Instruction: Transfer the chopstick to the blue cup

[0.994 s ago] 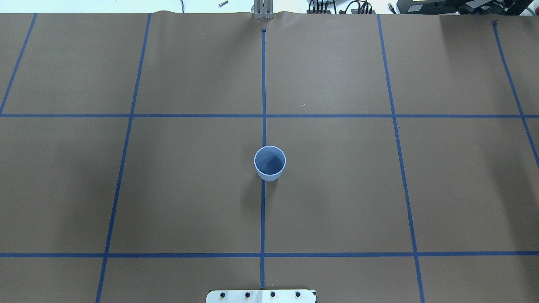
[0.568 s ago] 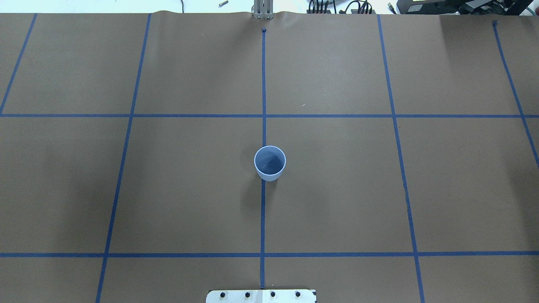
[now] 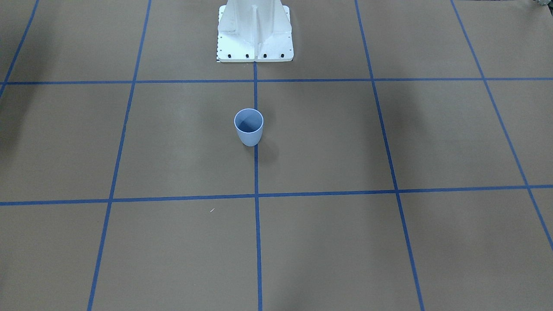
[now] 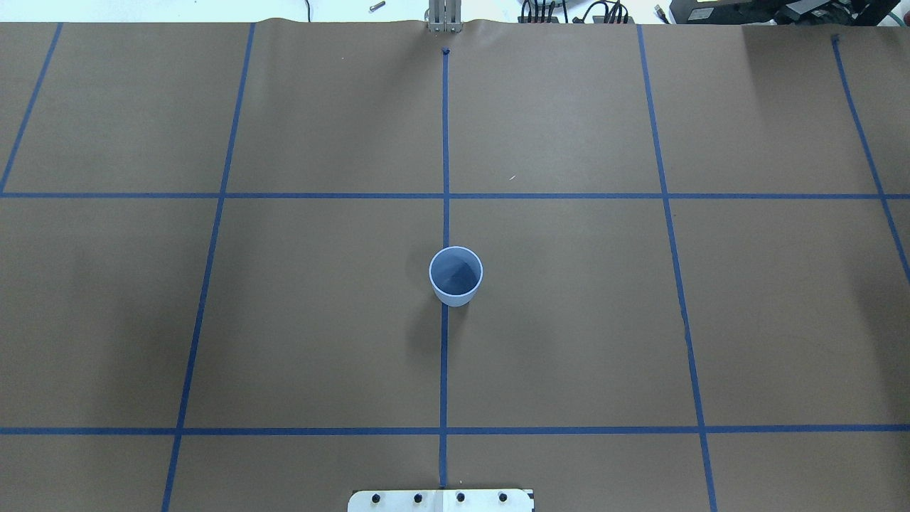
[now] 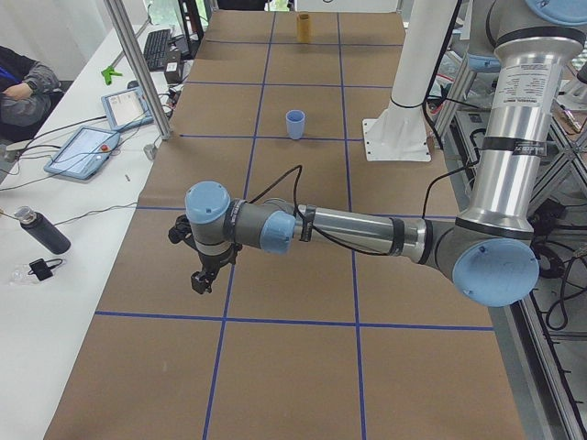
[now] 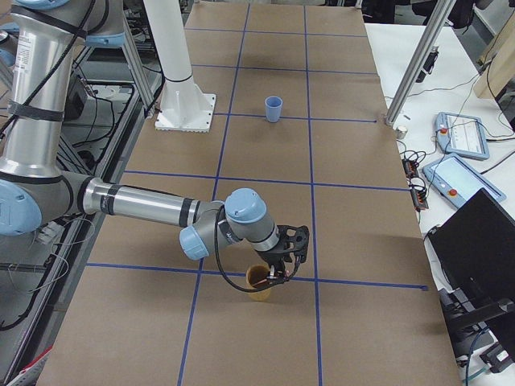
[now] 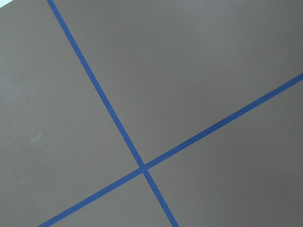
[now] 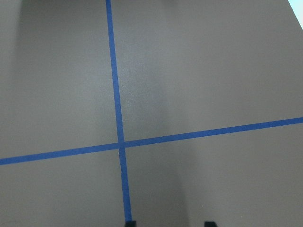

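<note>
The blue cup [image 4: 456, 276] stands upright on the centre tape line of the brown table, a little in front of the robot's base; it also shows as the blue cup [image 3: 249, 127] from across the table. It looks empty. The chopstick is in the tan cup by my right gripper. Neither arm reaches into the overhead view. My left gripper [image 5: 204, 275] hangs low over the table far to the left of the cup; I cannot tell whether it is open or shut. My right gripper [image 6: 282, 269] hovers by a tan cup [image 6: 259, 281] far to the right. In the right wrist view its fingertips [image 8: 130, 222] stand apart with nothing between them.
The white robot base [image 3: 255, 32] stands behind the blue cup. Blue tape lines divide the table into squares. A tiny white fleck [image 4: 511, 178] lies beyond the cup. Side benches hold tablets [image 5: 83, 151], a bottle [image 5: 41, 231] and a laptop [image 6: 475, 241]; a person's arm [image 5: 23, 82] rests there.
</note>
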Controlling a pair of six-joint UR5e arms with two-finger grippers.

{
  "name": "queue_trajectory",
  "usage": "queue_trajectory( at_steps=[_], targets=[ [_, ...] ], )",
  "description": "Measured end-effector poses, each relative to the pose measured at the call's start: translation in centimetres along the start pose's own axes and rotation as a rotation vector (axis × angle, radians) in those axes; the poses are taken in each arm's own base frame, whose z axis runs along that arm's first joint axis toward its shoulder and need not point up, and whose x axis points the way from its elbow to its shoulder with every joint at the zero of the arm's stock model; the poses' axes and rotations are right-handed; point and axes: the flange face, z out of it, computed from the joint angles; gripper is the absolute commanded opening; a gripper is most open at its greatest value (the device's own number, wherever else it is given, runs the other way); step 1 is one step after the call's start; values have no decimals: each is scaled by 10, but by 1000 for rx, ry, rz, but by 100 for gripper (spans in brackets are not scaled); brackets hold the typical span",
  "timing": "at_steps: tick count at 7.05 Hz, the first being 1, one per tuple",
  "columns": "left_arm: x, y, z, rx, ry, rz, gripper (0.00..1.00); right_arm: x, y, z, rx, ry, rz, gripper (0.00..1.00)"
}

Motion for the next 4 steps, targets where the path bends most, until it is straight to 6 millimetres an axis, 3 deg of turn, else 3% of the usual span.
queue_trajectory(
  at_steps=[4],
  targets=[
    [0, 2, 1, -2, 1, -1, 99, -3, 1, -11, 11, -29, -14, 0]
  ],
)
